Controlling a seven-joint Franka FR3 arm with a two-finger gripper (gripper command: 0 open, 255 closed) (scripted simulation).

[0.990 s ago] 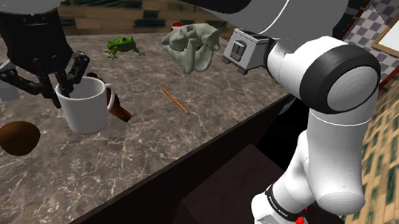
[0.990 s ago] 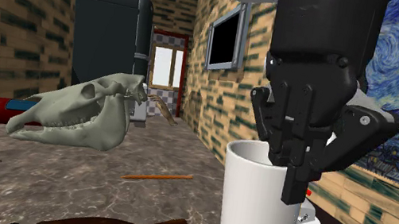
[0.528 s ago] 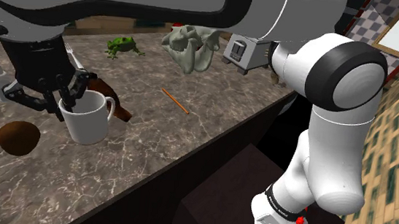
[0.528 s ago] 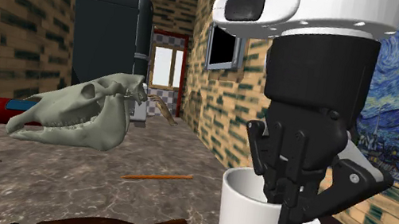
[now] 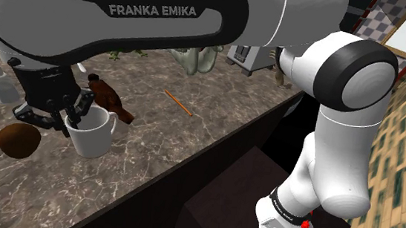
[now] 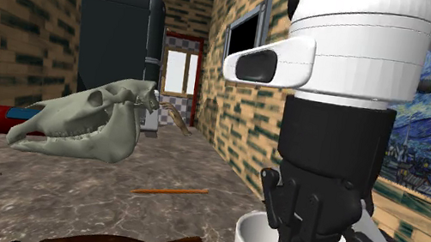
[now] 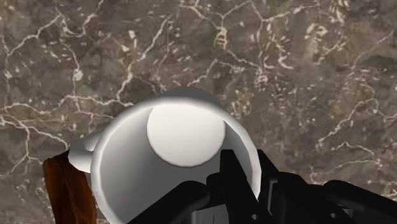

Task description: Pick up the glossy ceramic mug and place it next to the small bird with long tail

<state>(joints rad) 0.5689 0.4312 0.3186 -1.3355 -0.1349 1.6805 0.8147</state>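
The gripper [image 5: 65, 122] is clamped on the rim of the white mug [image 5: 94, 132], one finger inside. The mug sits just beside the brown bird [image 5: 110, 99], seemingly barely off the counter [image 5: 215, 125]. This off-centre grip could let it tilt, slip or knock the bird.

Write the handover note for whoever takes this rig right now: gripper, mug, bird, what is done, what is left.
Gripper: shut on the white mug's rim, one finger inside the cup and one outside.
Mug: upright, low over the marble counter, close beside the brown bird with the long tail. Whether its base rests on the counter, or touches the bird, cannot be told.
Done: mug grasped and brought next to the bird.
Left: probably make sure the mug sits on the counter, open the fingers, then lift straight up so the inner finger clears the rim without tipping the mug.
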